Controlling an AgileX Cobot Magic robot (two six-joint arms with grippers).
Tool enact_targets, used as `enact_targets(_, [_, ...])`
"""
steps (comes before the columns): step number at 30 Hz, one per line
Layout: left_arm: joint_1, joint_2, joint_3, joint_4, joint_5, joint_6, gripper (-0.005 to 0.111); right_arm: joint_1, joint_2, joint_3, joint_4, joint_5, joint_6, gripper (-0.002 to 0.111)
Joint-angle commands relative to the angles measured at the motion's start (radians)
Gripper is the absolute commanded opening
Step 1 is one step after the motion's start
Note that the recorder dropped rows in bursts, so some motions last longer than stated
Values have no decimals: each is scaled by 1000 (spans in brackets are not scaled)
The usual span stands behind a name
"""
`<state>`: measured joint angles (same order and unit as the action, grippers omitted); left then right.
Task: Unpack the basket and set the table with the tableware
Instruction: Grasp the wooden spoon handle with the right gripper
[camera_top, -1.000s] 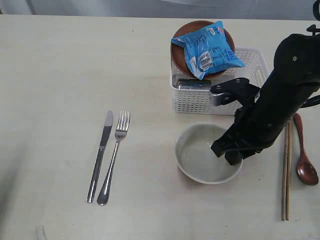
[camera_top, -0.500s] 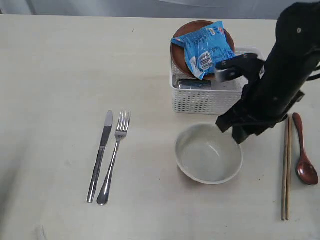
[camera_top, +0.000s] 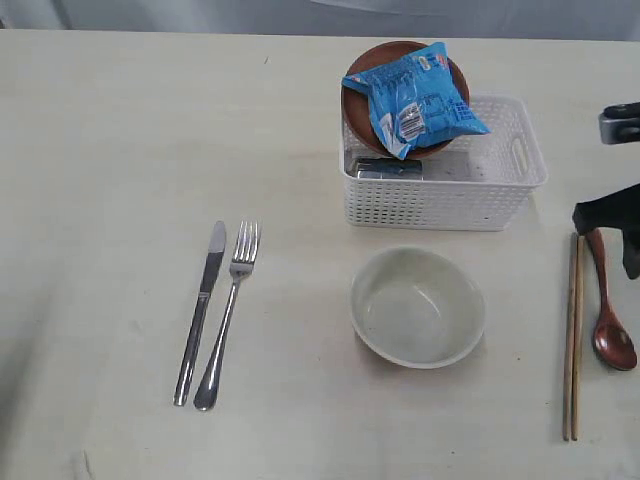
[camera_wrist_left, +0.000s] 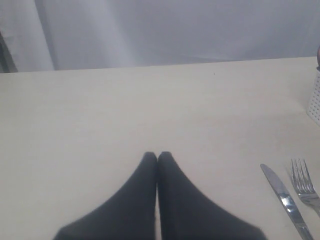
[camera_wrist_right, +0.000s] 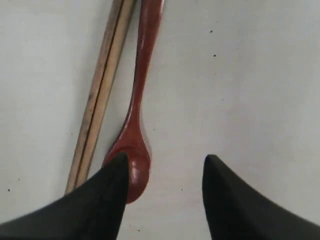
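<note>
Jaws of the right gripper (camera_wrist_right: 164, 161) gape empty over the red-brown spoon (camera_wrist_right: 139, 125) while those of the left gripper (camera_wrist_left: 157, 156) press together.

From high above, we look steeply down on the whole table (camera_top: 120, 150). Our left wrist view looks low across it, sharing the knife (camera_wrist_left: 285, 200) and fork (camera_wrist_left: 305, 185). Our right wrist view looks down closely, sharing the spoon (camera_wrist_right: 140, 115) and chopsticks (camera_wrist_right: 102, 95).

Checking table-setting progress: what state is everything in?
basket: not emptied
plate: tilted in basket
snack packet: lying on plate
bowl: upright, empty
knife: flat on table
fork: flat beside knife
spoon: flat on table
chopsticks: paired, beside spoon
left gripper: shut, empty
right gripper: open, empty
</note>
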<state>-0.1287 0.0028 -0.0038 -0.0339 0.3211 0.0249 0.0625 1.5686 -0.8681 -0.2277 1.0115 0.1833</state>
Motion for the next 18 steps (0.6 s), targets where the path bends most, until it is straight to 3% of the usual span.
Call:
enact_targets(1, [3, -3, 4, 4, -2, 6, 0, -58, 0, 38, 66, -118, -43, 45])
enact_targets(8, [3, -3, 4, 4, -2, 6, 0, -60, 77, 38, 69, -187, -46, 44])
enact_targets(16, [3, -3, 4, 4, -2, 6, 0, -60, 165, 38, 15, -248, -40, 27])
enact_targets(18, [3, -3, 4, 4, -2, 6, 0, -60, 180, 38, 17, -267, -38, 28])
